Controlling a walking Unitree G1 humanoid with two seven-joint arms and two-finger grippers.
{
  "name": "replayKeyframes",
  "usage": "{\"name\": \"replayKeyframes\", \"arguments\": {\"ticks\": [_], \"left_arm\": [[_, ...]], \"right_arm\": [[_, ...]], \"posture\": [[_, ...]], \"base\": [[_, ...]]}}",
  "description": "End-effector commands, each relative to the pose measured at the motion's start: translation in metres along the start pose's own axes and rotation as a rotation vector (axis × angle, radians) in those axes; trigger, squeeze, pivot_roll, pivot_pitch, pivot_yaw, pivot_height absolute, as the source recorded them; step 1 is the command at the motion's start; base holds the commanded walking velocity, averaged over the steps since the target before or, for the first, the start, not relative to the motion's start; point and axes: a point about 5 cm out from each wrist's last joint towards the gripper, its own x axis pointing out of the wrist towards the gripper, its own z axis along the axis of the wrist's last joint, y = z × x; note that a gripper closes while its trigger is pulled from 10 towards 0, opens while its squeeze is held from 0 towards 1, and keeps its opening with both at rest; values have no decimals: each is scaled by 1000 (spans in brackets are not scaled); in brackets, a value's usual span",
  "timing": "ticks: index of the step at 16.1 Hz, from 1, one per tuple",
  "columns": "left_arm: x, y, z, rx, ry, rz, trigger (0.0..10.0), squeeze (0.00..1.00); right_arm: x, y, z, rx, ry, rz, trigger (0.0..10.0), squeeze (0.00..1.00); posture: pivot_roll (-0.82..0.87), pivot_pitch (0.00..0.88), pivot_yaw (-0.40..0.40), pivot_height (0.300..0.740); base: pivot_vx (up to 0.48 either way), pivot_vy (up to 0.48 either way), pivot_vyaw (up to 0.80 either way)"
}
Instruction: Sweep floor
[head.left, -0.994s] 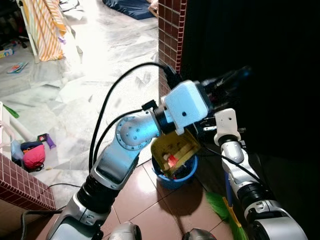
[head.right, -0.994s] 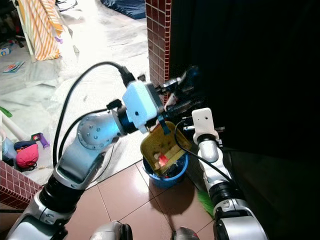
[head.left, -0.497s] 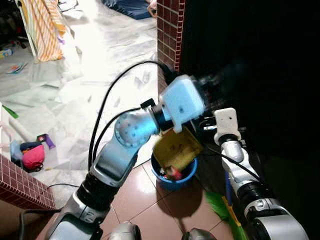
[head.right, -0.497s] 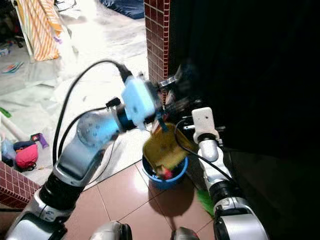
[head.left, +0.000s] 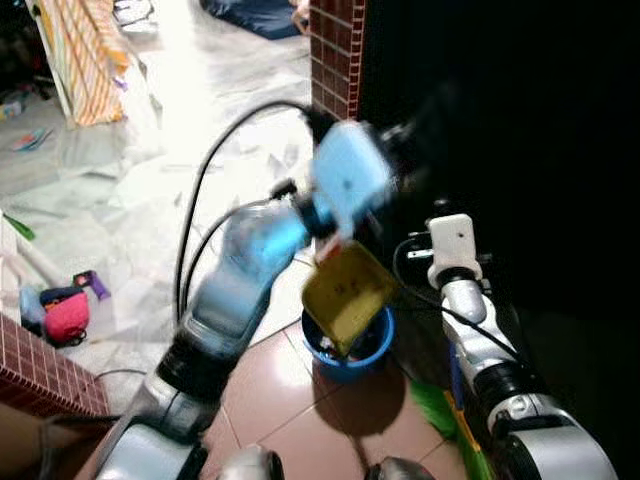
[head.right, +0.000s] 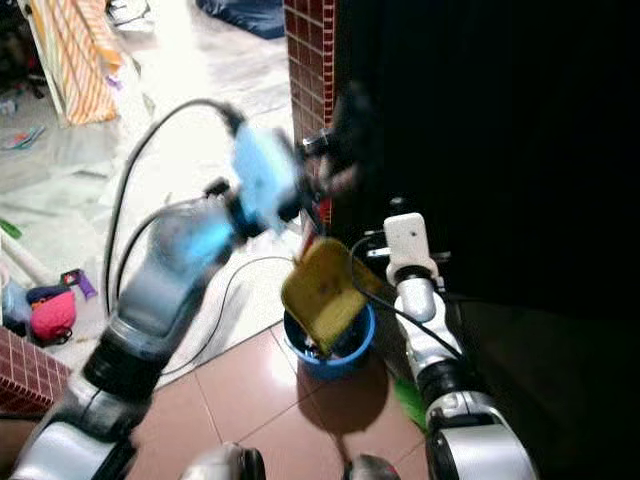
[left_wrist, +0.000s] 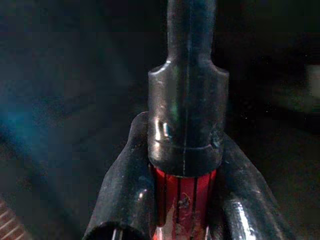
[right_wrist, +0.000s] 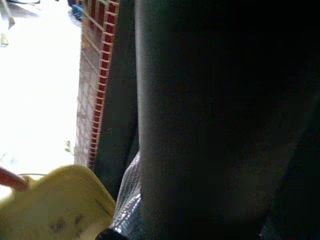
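Our left end effector (left_wrist: 182, 200) is clamped on the yellow dustpan's (head.left: 345, 293) red handle (left_wrist: 182, 197) (blurred), tilted over the blue bucket (head.left: 362, 347); we cannot tell the right's grip.

Glossy floor tiles (head.left: 300, 400), smooth tiled pillar (head.left: 335, 55), plastic dustpan (head.left: 345, 292).

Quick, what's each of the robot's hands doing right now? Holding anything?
Left tool: closed on the red-and-black dustpan handle, tipping the yellow dustpan over the blue bucket.
Right tool: cannot be told, too dark.
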Motion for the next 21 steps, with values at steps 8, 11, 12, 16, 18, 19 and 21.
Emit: {"name": "replayKeyframes", "arguments": {"ticks": [8, 11, 12, 16, 18, 19, 21], "left_arm": [[-16, 74, 7, 100, 0, 458, 10000, 0], [-31, 100, 8, 104, 20, 674, 10000, 0], [-39, 109, 6, 89, 44, 769, 10000, 0], [-73, 144, 7, -11, 18, 1087, 10000, 0], [-84, 147, 2, 17, 61, 1113, 10000, 0], [-86, 147, -1, 14, 81, 1119, 10000, 0], [-98, 138, -14, 48, 172, 1146, 10000, 0]], "right_arm": [[8, 5, 16, -3, -63, 14, 10000, 0], [8, 5, 15, -13, -63, 26, 10000, 0], [8, 4, 15, -13, -62, 27, 10000, 0], [8, 5, 13, -27, -54, 54, 10000, 0], [8, 6, 13, -30, -51, 66, 10000, 0], [8, 6, 13, -30, -51, 68, 10000, 0], [8, 6, 12, -30, -49, 71, 10000, 0]], "posture": [[-46, 18, 41, 740], [-49, 21, 30, 740], [-49, 21, 26, 740], [-50, 22, 4, 740], [-50, 19, 0, 740], [-50, 19, 0, 740], [-50, 19, 0, 740]], "base": [[0, 0, 0], [0, 0, 0], [0, 0, 0], [0, 0, 0], [0, 0, 0], [0, 0, 0], [0, 0, 0]]}}
